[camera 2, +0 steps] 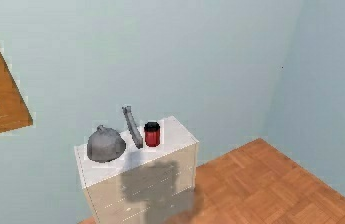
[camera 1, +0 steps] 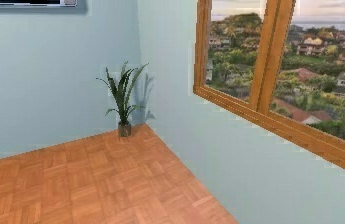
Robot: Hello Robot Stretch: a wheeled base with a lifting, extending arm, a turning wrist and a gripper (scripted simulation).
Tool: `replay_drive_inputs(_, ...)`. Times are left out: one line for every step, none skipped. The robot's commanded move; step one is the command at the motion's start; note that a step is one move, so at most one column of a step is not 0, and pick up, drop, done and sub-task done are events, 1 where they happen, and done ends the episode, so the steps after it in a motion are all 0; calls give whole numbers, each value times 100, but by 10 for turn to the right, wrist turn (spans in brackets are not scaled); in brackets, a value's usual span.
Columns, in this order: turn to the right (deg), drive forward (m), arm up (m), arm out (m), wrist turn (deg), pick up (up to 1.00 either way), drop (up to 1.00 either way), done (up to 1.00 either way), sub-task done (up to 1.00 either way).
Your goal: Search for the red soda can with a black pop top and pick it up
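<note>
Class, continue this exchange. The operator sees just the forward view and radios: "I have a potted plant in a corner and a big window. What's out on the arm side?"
Observer: A white cabinet stands against the wall there.
Operator: Anything red on it?
Observer: Yes, a red can with a dark top stands upright on the cabinet's top.
Operator: What's near the can?
Observer: A grey dome-shaped thing sits toward the arm side view's left of it, with a slim grey thing leaning between them.
</note>
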Motion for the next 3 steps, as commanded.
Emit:
replay_drive_inputs(0,0,0,50,0,0,0,0,0)
replay_drive_inputs(0,0,0,0,450,0,0,0,0)
replay_drive_inputs(0,0,0,0,450,0,0,0,0)
